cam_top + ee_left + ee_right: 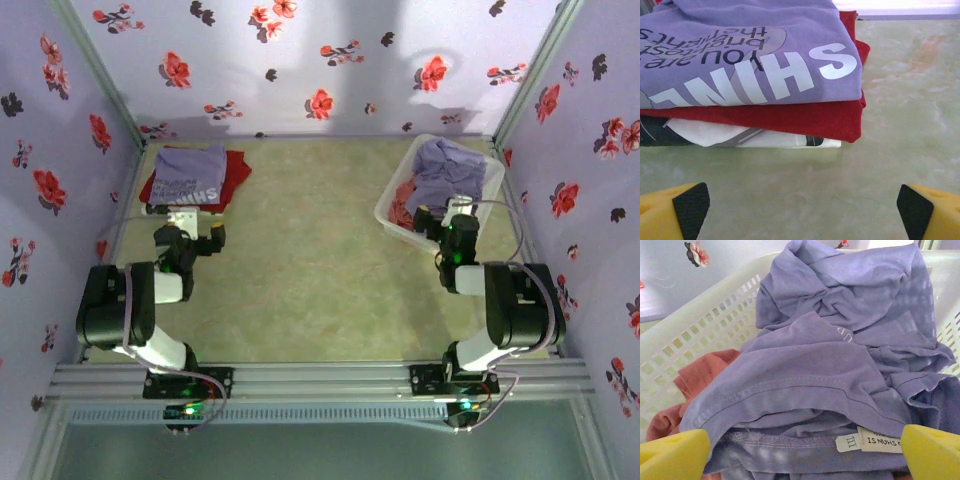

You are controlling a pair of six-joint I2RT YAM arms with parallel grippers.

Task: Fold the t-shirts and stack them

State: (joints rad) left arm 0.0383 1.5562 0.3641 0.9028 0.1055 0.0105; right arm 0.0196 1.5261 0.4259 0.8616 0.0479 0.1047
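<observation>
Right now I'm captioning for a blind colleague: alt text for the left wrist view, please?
Folded clothes lie stacked on the pale green table: a purple t-shirt with white lettering on top, a red t-shirt beneath, a white and dark garment at the bottom. The left pincer stands open in front of them, touching nothing.

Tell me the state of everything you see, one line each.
lettered purple t-shirt: folded, top of stack
red t-shirt: folded, under it
white cloth: flat, bottom of stack
basket: upright, holding shirts
lavender t-shirt: crumpled in basket
salmon t-shirt: crumpled, under the lavender one
left fingers: open, empty
right fingers: open, empty
</observation>
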